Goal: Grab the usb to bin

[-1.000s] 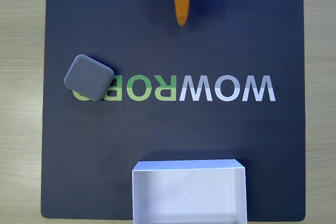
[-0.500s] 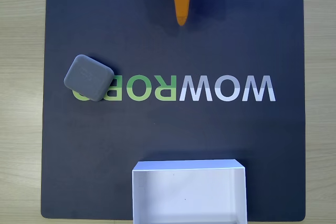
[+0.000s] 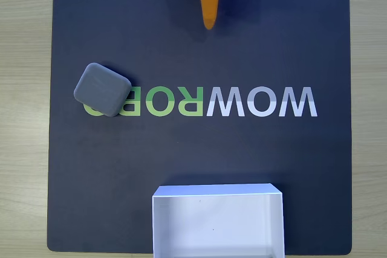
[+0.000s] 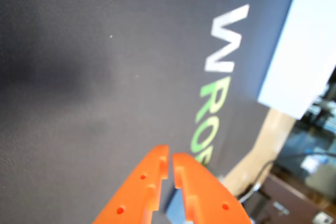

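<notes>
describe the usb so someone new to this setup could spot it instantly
In the fixed view, find the dark mat with the upside-down WOWROBO lettering. The usb sits at the green end of that word, covering its last letter. It is the matte grey rounded-square block, unlike the white open bin.

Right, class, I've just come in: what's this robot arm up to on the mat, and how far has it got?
Nothing has been picked up yet. The orange gripper sits at the top edge of the dark mat in the fixed view, fingers together and holding nothing. The grey usb lies untouched on the mat's left side, over the end of the printed lettering. The white bin waits empty at the bottom edge.
</notes>
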Controlling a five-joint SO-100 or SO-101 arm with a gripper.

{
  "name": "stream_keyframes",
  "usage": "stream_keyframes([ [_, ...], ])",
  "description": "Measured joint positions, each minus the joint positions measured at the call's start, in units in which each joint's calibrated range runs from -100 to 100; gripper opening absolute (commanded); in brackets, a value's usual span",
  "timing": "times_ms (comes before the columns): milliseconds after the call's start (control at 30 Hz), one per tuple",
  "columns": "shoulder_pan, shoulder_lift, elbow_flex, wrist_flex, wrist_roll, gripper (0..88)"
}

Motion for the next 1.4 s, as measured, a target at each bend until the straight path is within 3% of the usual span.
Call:
stream_keyframes([
  [700, 0.5, 0.3, 0.0, -0.2, 0.0, 1.4],
  [833, 2.1, 3.0, -1.2, -4.7, 0.0, 1.4],
  [1100, 5.0, 24.7, -14.9, -19.7, 0.7, 1.4],
  [1400, 18.0, 61.1, -40.7, -21.1, 0.8, 1.4],
])
